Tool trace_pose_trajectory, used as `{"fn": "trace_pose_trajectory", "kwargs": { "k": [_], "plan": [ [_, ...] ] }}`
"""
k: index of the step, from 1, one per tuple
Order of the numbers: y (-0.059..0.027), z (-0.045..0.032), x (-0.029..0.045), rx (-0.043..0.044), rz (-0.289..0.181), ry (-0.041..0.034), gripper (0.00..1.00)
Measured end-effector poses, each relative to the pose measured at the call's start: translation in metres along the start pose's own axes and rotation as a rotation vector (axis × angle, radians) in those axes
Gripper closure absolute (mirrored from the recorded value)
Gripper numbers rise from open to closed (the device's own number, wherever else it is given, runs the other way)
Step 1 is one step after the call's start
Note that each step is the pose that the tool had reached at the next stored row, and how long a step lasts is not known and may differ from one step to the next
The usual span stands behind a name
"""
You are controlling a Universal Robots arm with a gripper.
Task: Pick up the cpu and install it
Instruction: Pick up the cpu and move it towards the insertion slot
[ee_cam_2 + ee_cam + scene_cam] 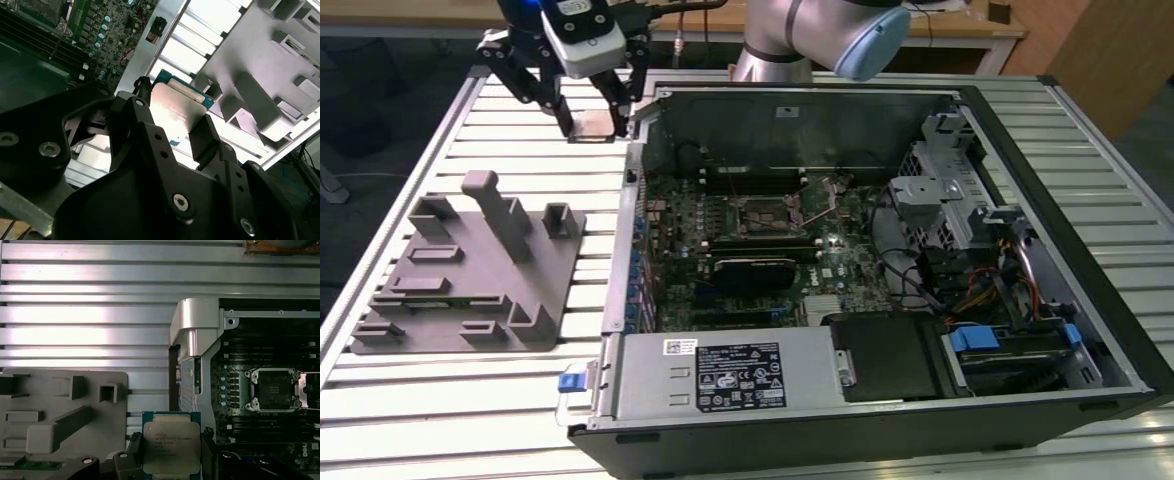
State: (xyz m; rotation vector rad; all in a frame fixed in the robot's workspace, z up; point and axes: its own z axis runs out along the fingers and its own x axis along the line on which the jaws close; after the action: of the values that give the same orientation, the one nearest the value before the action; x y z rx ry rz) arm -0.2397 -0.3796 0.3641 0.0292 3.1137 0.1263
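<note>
Slatted metal surface (480, 400) carrying a grey tray (467, 270), the tool (596, 118) and an open computer case (854, 125).
At the exterior view's left the grey tray lies on the slats; past it the tool hangs over the surface just beside the case's corner, clamped on opposite edges of the cpu (171, 447), which is held level off the slats; to the right, the motherboard socket (274, 390) lies uncovered.
</note>
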Motion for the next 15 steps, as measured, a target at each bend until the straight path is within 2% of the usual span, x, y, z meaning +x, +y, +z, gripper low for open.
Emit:
{"fn": "trace_pose_trajectory", "kwargs": {
  "k": [15],
  "plan": [
    [0.0019,0.0006,-0.0169,0.0000,0.000,-0.0001,0.45]
  ]
}}
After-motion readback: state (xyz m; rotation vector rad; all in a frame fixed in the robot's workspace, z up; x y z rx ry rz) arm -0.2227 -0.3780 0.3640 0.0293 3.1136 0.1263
